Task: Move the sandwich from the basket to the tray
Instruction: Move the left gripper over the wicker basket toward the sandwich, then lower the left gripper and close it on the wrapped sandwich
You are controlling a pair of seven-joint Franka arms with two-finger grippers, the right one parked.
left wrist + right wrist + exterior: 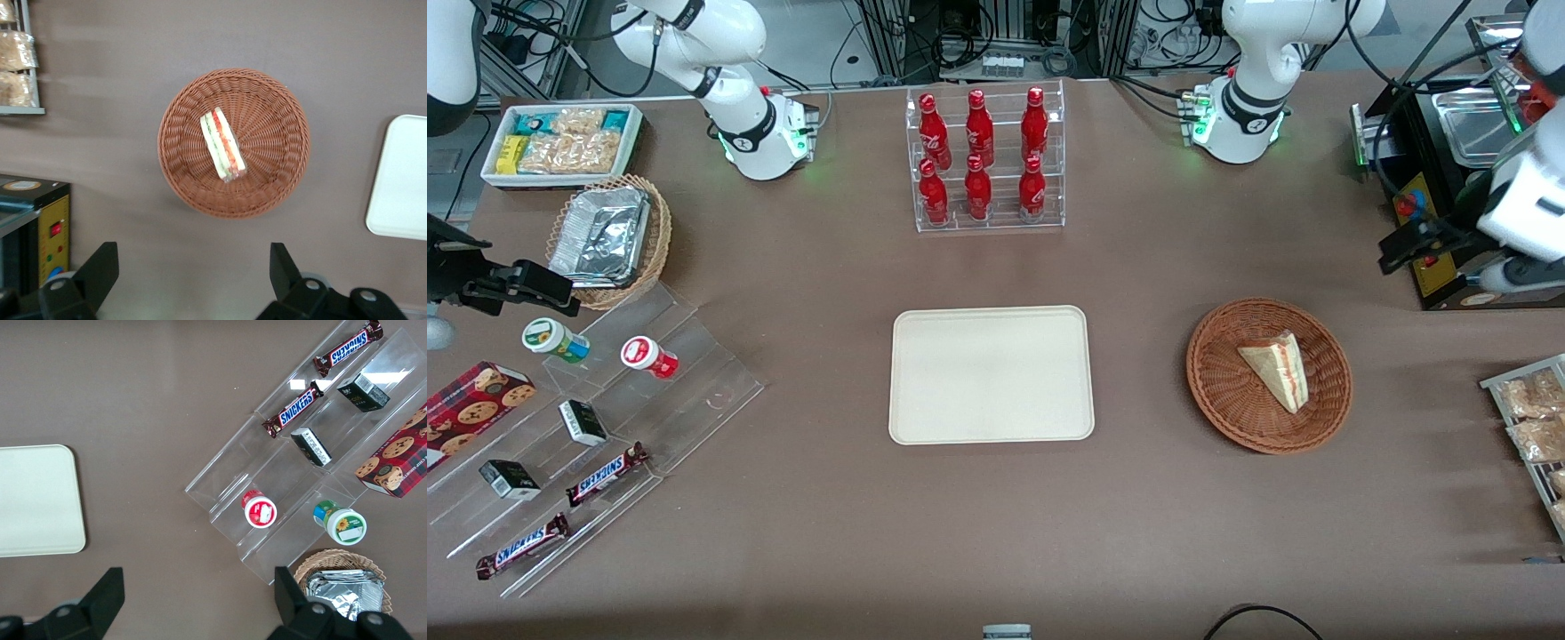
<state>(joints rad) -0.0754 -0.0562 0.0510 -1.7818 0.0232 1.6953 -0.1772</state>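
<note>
The sandwich (1276, 369) (223, 145), a pale wedge with red and green stripes along its edge, lies in the round reddish-brown basket (1227, 400) (280, 173). The cream tray (991, 373) (400, 180) sits flat beside the basket, toward the parked arm's end, with nothing on it. My gripper (1405, 247) (193, 267) hangs high above the table, farther from the front camera than the basket and toward the working arm's end. It is open wide, with only bare table between the fingers.
A black machine (1432, 178) (33, 220) stands close to my gripper. A wire rack of snack packets (1529, 427) (17, 60) lies at the working arm's end. A clear rack of red bottles (985, 160) stands farther back than the tray. A clear snack stand (605, 427) is at the parked arm's end.
</note>
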